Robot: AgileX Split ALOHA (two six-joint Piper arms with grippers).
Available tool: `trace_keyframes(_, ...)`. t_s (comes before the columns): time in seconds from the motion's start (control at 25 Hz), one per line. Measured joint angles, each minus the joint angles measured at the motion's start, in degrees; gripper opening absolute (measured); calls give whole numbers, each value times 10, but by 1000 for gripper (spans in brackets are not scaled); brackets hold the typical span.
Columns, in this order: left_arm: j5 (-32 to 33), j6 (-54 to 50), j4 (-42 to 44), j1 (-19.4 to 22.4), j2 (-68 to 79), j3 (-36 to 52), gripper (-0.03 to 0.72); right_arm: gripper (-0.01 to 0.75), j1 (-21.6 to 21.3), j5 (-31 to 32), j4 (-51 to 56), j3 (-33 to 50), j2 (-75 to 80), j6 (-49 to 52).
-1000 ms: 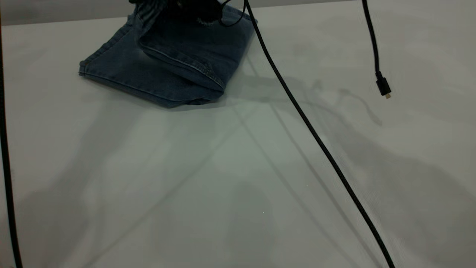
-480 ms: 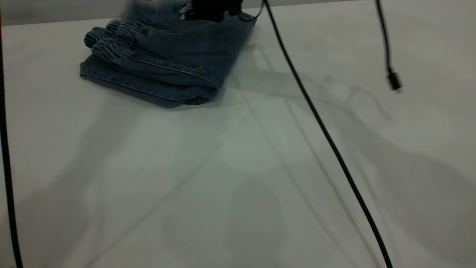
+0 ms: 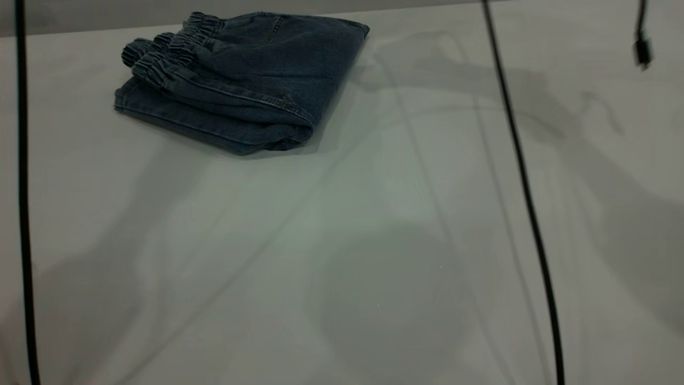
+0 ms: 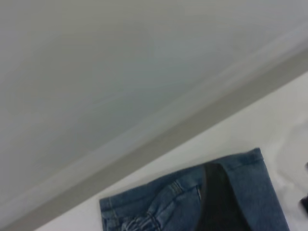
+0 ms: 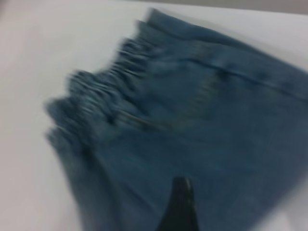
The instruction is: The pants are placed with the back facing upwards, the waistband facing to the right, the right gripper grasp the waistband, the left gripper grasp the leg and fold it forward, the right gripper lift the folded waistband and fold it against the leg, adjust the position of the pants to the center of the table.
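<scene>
Pincer tip [image 5: 179, 207], prob. right, over folded pants [image 3: 240, 80].

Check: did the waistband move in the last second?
Yes. In the exterior view the elastic waistband was up under the end effector at the table's far edge; now it lies folded onto the pants, toward their left edge. The bottom hem stayed put.

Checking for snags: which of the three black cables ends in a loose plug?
The right cable: it ends in a dangling plug at the exterior view's top right. The left cable and middle cable cross the whole view.
</scene>
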Motion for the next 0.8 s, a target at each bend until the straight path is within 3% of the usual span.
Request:
trace_keyframes(0.32,-1,0,5,0,27,0,399,547,-7,193,-300,-176,0,121)
trace_keyframes(0.48,0,0,22,0,45,1,399,546,-7,223,-379,-238,-15,125)
trace_keyframes(0.64,0,0,28,0,66,1,399,546,-7,221,-409,-230,-61,133)
trace_keyframes(0.8,0,0,28,0,86,1,399,546,-7,221,-457,-158,-119,148)
